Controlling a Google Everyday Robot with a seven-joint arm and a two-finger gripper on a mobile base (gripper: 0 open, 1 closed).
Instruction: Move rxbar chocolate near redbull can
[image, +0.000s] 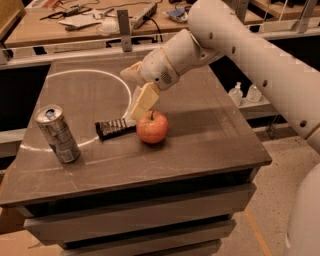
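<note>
The rxbar chocolate (115, 128), a flat dark bar with pale lettering, lies on the grey table (200, 145) just left of a red apple. The redbull can (57, 134) stands upright at the table's left side, about a bar's length from the bar. My gripper (134, 95) is open, just above the bar's right end and the apple. One pale finger (142, 102) points down at the bar's right end; the other sticks out up and to the left. It holds nothing.
A red apple (152, 127) sits right beside the bar, under my arm. A white circle is marked on the tabletop (90, 75). A cluttered bench (75, 25) stands behind the table. Bottles (236, 94) stand on a low shelf at the right.
</note>
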